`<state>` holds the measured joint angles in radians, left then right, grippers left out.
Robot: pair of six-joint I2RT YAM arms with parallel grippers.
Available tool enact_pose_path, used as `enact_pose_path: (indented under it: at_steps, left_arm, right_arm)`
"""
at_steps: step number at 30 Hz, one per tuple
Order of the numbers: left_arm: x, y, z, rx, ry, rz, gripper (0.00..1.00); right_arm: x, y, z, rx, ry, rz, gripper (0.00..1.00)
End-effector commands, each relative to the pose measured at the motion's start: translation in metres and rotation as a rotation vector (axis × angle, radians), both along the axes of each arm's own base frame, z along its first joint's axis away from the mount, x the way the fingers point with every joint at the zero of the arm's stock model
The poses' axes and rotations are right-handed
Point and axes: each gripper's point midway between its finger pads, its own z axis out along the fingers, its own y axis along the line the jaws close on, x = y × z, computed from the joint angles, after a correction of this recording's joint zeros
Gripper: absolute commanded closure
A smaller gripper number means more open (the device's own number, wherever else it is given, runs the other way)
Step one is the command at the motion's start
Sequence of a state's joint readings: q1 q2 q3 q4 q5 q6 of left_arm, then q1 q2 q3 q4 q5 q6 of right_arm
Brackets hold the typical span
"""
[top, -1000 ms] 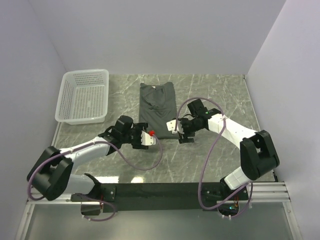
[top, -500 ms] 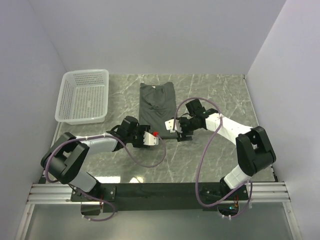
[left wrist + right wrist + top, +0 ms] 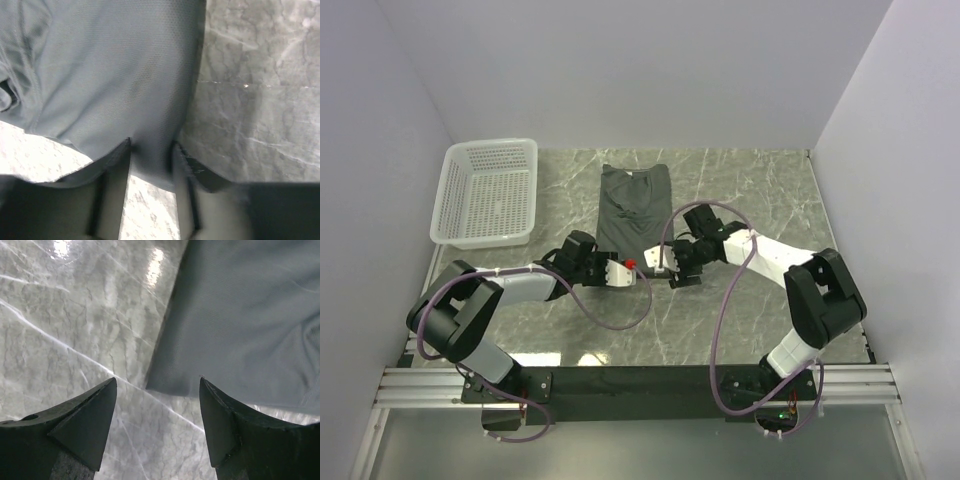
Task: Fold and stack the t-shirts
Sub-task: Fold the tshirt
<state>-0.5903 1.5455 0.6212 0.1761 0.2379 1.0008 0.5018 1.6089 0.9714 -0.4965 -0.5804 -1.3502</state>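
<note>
**Both grippers at the near hem of the folded shirt**

The dark charcoal-grey soft fabric t-shirt [image 3: 633, 205] lies on the grey-veined marble table [image 3: 760, 190], about midway across it. It is folded into 1 long narrow strip, with the collar at the far end and the hem toward the arms. The white plastic mesh basket [image 3: 485, 190] stands well apart from it on the left, at the table's far left corner.

The left gripper [image 3: 625, 268] is low at the near-left end of the hem. In the left wrist view its 2 fingers [image 3: 112, 192] stand partway closed, and a tongue of the shirt's hem [image 3: 150, 160] hangs down between them. Bare marble shows in the gap below the cloth. The cloth touches both inner faces, but I cannot tell whether the jaws actually clamp it.

The right gripper [image 3: 663, 262] is low at the near-right corner of the hem, just beside the left one. In the right wrist view its 2 dark fingers [image 3: 85, 425] are spread wide with the shirt's corner and marble showing between them. The corner of the shirt [image 3: 240, 320] lies just beyond the tips, flat on the table, and neither finger touches it.
</note>
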Motion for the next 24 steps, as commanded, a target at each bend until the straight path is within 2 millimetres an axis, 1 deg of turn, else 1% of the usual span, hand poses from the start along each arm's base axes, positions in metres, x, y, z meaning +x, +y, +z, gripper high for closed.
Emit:
enact_pose_path:
  at_steps: [1,3,4,5,6,7,10,16,18,19,20,22,23,24]
  left_arm:
    - [-0.011,0.008,-0.014,0.037,0.064,-0.006,0.6]
    - [-0.012,0.008,-0.017,0.038,0.074,-0.005,0.64]
    - [-0.012,0.007,-0.017,0.035,0.074,-0.008,0.7]
    - [-0.013,0.007,-0.017,0.032,0.076,-0.011,0.72]
    - [-0.013,0.007,-0.016,0.029,0.076,-0.012,0.78]
    - [-0.013,0.006,-0.015,0.025,0.076,-0.013,0.8]
    - [-0.014,0.005,-0.014,0.018,0.076,-0.015,0.84]
    - [-0.016,0.003,-0.009,-0.002,0.075,-0.025,0.87]
    - [-0.017,0.002,-0.007,-0.008,0.073,-0.03,0.87]
    - [-0.018,0.001,-0.008,-0.009,0.075,-0.032,0.89]
    - [-0.019,0.001,-0.008,-0.01,0.075,-0.035,0.89]
    - [-0.019,0.001,-0.009,-0.01,0.079,-0.034,0.91]
    - [-0.019,0.001,-0.009,-0.011,0.081,-0.034,0.92]
    - [-0.019,0.001,-0.008,-0.012,0.08,-0.036,0.94]
  right_arm:
    - [0.004,0.006,-0.005,-0.029,-0.054,-0.001,0.27]
    - [0.007,0.008,-0.007,-0.041,-0.072,-0.008,0.27]
    - [0.006,0.008,-0.01,-0.049,-0.072,-0.011,0.27]
    - [0.007,0.009,-0.011,-0.052,-0.078,-0.014,0.27]
    - [0.007,0.009,-0.014,-0.066,-0.083,-0.016,0.27]
    - [0.008,0.009,-0.015,-0.069,-0.08,-0.027,0.27]
    - [0.011,0.01,-0.021,-0.092,-0.083,-0.047,0.28]
    - [0.017,0.011,-0.034,-0.136,-0.103,-0.083,0.32]
    - [0.019,0.011,-0.036,-0.145,-0.102,-0.093,0.36]
    - [0.019,0.011,-0.039,-0.153,-0.096,-0.096,0.38]
    - [0.02,0.01,-0.039,-0.155,-0.097,-0.101,0.45]
    - [0.019,0.01,-0.041,-0.156,-0.091,-0.101,0.53]
    - [0.019,0.01,-0.041,-0.156,-0.089,-0.098,0.66]
    - [0.017,0.011,-0.041,-0.148,-0.087,-0.091,0.73]
